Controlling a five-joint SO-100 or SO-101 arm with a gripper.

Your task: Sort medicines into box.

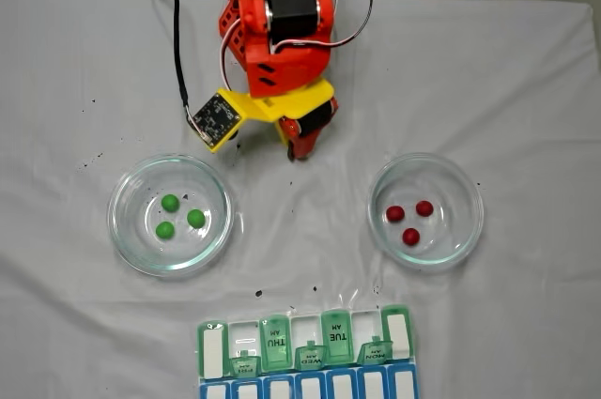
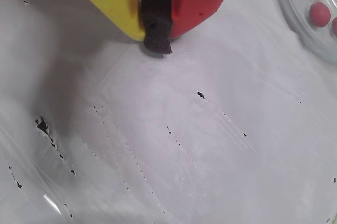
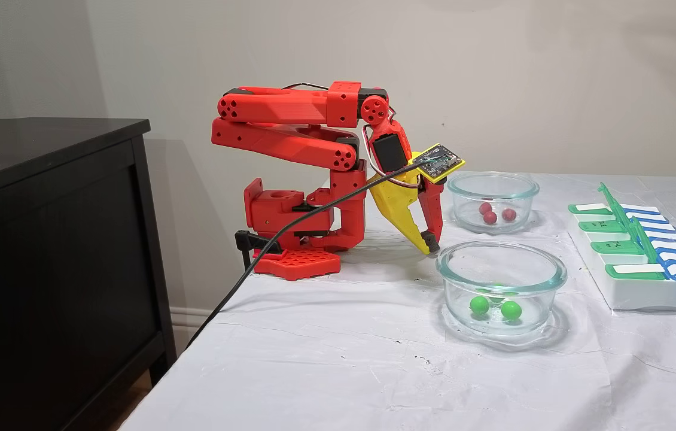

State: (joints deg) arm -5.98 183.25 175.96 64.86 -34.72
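No sorting done: three green balls and three red balls remain in their dishes; box compartments appear empty; gripper fingers closed, holding nothing

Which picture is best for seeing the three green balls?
The fixed view from above: all three green balls lie apart and unhidden in their glass dish. In the side fixed view the green balls show through the glass, one partly hidden behind the others.
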